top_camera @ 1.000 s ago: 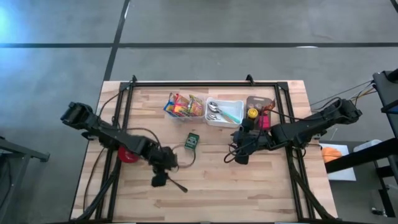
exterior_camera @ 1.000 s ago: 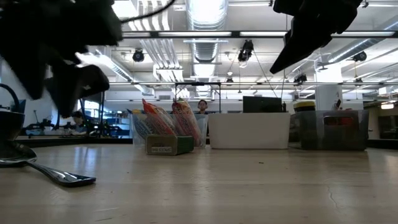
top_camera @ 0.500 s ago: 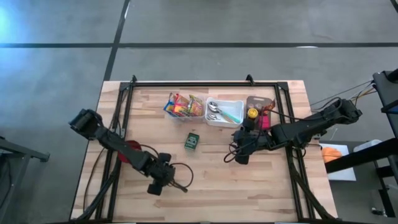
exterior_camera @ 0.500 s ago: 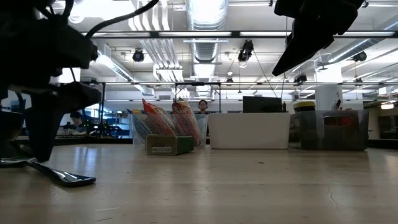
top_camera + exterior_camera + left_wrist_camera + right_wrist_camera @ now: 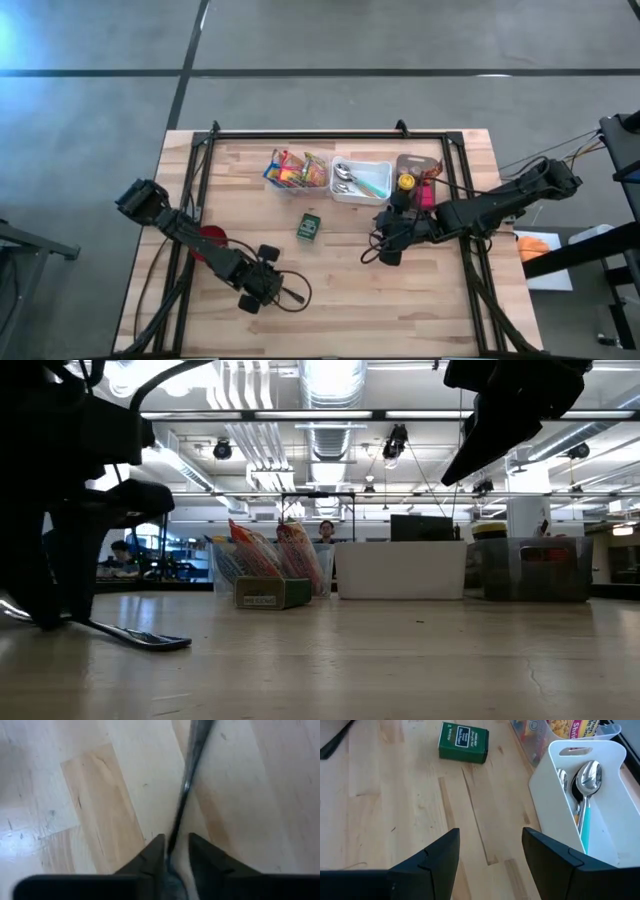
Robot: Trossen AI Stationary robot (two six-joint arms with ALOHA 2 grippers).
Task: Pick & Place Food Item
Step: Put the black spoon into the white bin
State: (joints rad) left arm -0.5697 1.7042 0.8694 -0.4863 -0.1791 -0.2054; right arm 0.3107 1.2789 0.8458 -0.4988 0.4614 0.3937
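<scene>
Left gripper | straddles spoon handle (fingers nearly touching) | table-level

The green box, lying on the table ahead of the right gripper, carries a dark label with several lines of print, too small to read. The snack packets in the clear bin just beside the white cutlery caddy show large letters cut off at the picture's edge; only a fragment like "Sh" can be made out. In the low view the box front bears a pale strip of lettering, unreadable
</scene>
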